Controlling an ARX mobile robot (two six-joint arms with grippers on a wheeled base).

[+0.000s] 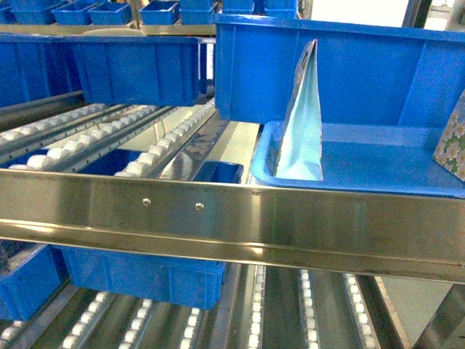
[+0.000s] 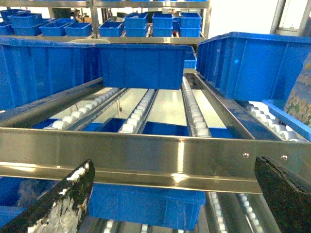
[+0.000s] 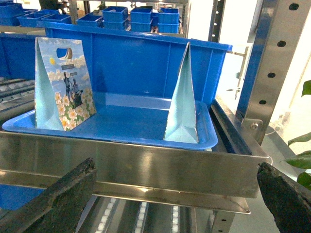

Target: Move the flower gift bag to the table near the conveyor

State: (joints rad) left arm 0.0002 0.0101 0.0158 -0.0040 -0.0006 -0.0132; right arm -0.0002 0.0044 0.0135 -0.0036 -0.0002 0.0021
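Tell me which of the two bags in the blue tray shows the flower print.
The flower gift bag, standing at the tray's left end in the right wrist view: daisies and a sky scene on its face. The other bag, at the right end, shows only plain pale blue.

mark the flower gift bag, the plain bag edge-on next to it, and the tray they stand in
flower gift bag (image 3: 68, 92), right wrist view, on its printed front face.
plain bag (image 3: 183, 104), right wrist view, on its pale blue gusset side.
blue tray (image 3: 131, 121), right wrist view, on the bare floor between the bags.
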